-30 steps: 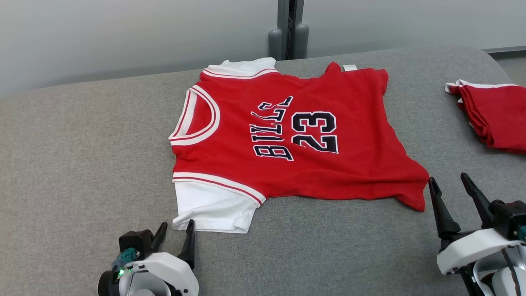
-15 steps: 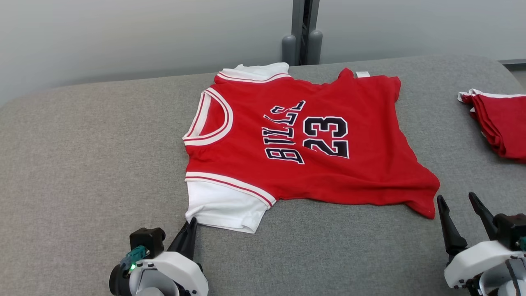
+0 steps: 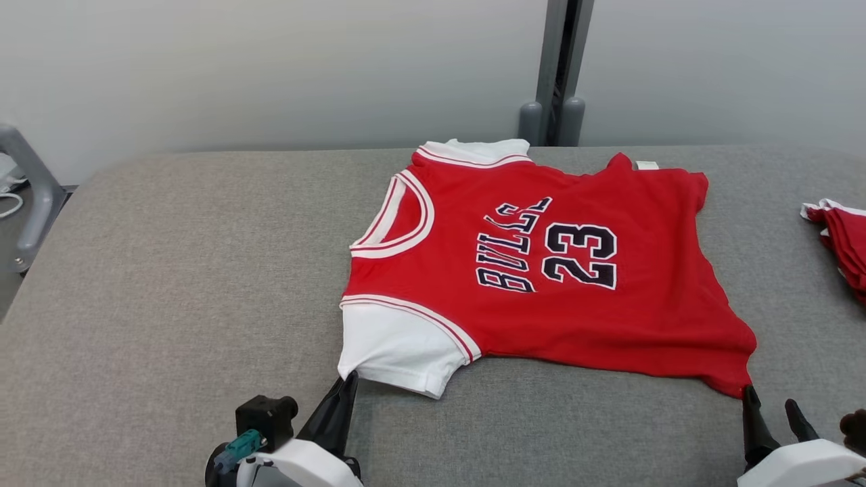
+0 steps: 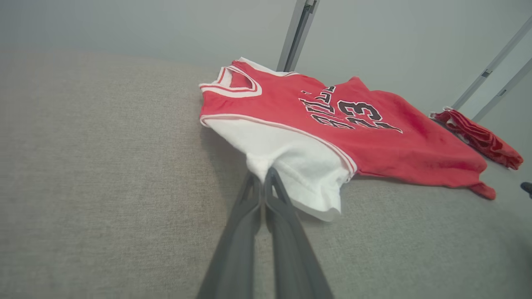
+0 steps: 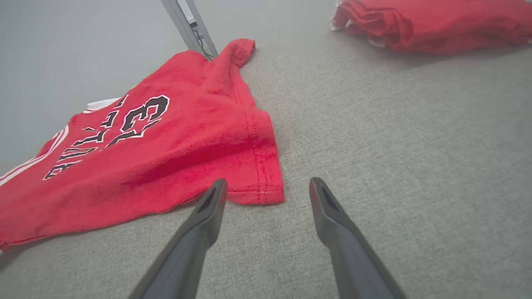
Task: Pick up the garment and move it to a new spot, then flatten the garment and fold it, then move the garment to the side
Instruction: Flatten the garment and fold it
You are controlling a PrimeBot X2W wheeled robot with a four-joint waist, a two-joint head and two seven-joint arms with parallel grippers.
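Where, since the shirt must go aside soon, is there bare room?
Widest: the grey padded surface left of the red jersey, out to the grey metal rail. A narrower strip runs between the jersey's hem and the folded red pile. Crowded: the near edge, left gripper pinching the white sleeve, open right gripper at the hem corner.

Head view high, angled down over table (image 3: 169,270); wrist views low, close (all share jersey (image 3: 575,325)).

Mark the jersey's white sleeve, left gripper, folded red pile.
white sleeve (image 3: 399,341): head view, middle of the white fabric.
left gripper (image 4: 262,176): left wrist view, closed fingertips at sleeve corner.
folded red pile (image 5: 436,20): right wrist view, top layer.
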